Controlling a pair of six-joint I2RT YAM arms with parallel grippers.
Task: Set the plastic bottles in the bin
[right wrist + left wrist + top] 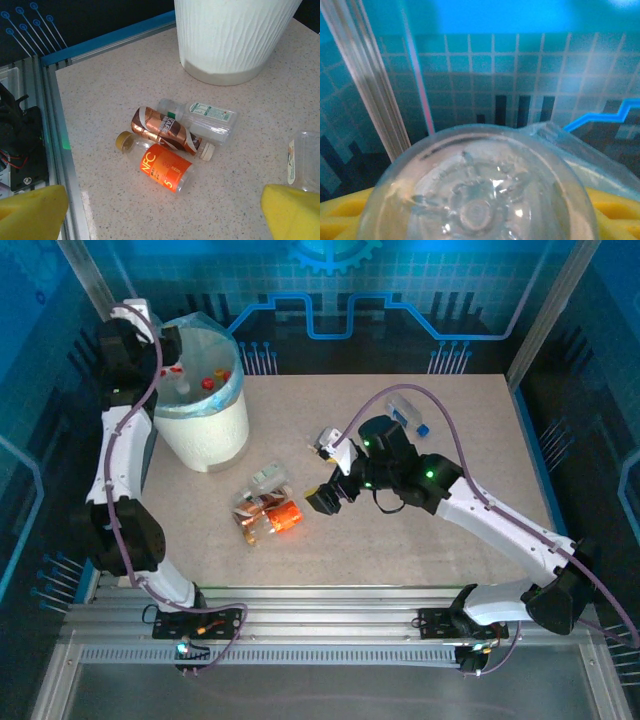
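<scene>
The bin (205,435), a white bucket with a light-blue liner, stands at the back left with red-capped bottles (208,383) inside. My left gripper (172,365) hangs over its left rim. A clear plastic bottle (477,200) sits base-first between the yellow fingers (340,217); the bottle hides whether the pads press on it. Three bottles lie together mid-table: one with an orange label (162,167), one with a brown label (162,129) and a clear one with a white label (205,117). My right gripper (324,470) (160,215) stands open just right of them, nothing between its fingers.
Another clear bottle with a blue cap (408,415) lies at the back, behind the right arm. A clear labelled plastic piece (302,160) shows beside the right finger. The bin (225,45) stands beyond the pile. An aluminium rail (52,125) marks the table's near edge.
</scene>
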